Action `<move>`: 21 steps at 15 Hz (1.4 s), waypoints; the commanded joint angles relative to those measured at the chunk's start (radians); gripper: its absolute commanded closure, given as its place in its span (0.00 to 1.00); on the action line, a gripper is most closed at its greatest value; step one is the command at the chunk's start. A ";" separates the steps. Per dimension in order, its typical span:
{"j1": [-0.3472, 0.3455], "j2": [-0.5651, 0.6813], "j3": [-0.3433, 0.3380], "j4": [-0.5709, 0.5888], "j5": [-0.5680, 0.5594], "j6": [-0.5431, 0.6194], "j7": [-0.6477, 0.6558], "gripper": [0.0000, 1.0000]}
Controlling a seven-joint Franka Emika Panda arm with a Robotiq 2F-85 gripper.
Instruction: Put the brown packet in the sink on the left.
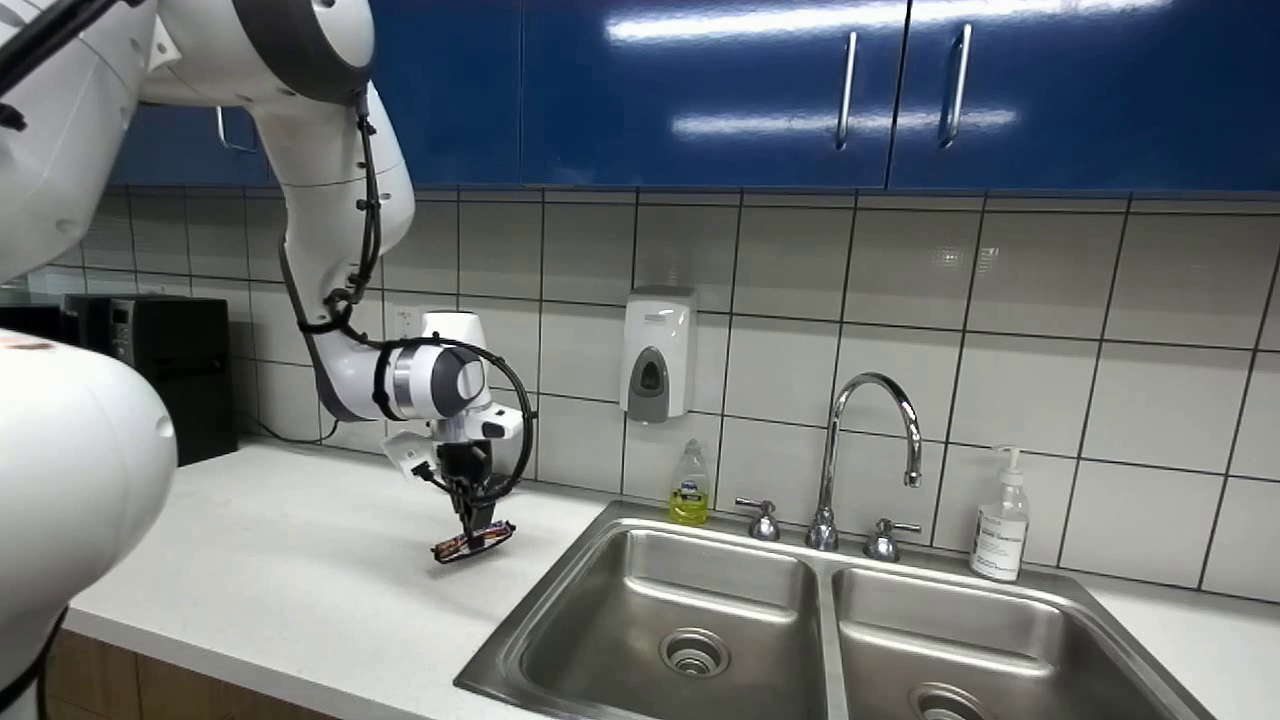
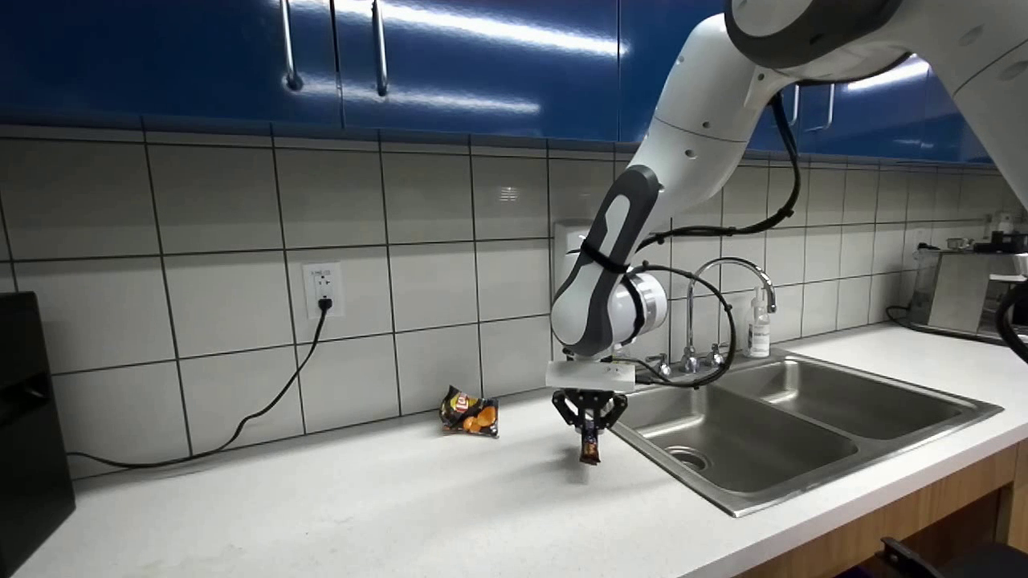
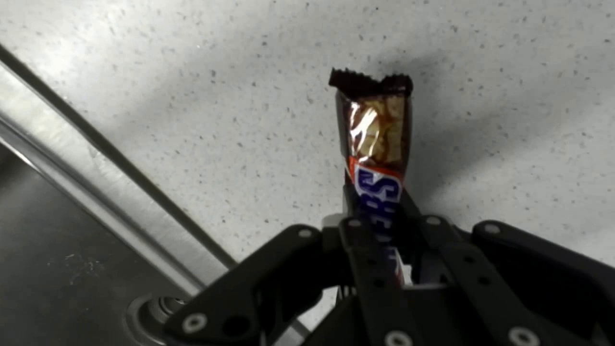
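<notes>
The brown packet is a Snickers bar in a dark brown wrapper, seen in the wrist view (image 3: 379,129) and in both exterior views (image 1: 452,550) (image 2: 590,453). My gripper (image 1: 476,532) is shut on the bar's middle, seen also in an exterior view (image 2: 589,429) and in the wrist view (image 3: 379,206). It holds the bar a little above the white counter, left of the sink in an exterior view. The fingers hide part of the bar. The steel sink has two basins; the left basin (image 1: 590,640) is nearer the gripper. Its edge shows at lower left in the wrist view (image 3: 53,240).
A faucet (image 1: 830,470) with two handles stands behind the sink. A dish soap bottle (image 1: 690,490) and a sanitizer bottle (image 1: 1000,530) stand along the back. A chip bag (image 2: 472,413) leans near the tiled wall. A black machine (image 1: 175,370) stands on the counter.
</notes>
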 commanded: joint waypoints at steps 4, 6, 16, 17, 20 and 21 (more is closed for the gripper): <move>-0.125 -0.121 0.143 -0.031 0.061 -0.055 -0.298 0.96; -0.163 -0.136 0.181 -0.041 0.099 -0.062 -0.438 0.96; -0.312 -0.189 0.194 -0.080 0.173 -0.059 -0.746 0.96; -0.326 -0.195 0.190 -0.085 0.179 -0.057 -0.757 0.96; -0.369 -0.209 0.173 -0.097 0.195 -0.048 -0.777 0.96; -0.382 -0.212 0.167 -0.100 0.200 -0.046 -0.782 0.96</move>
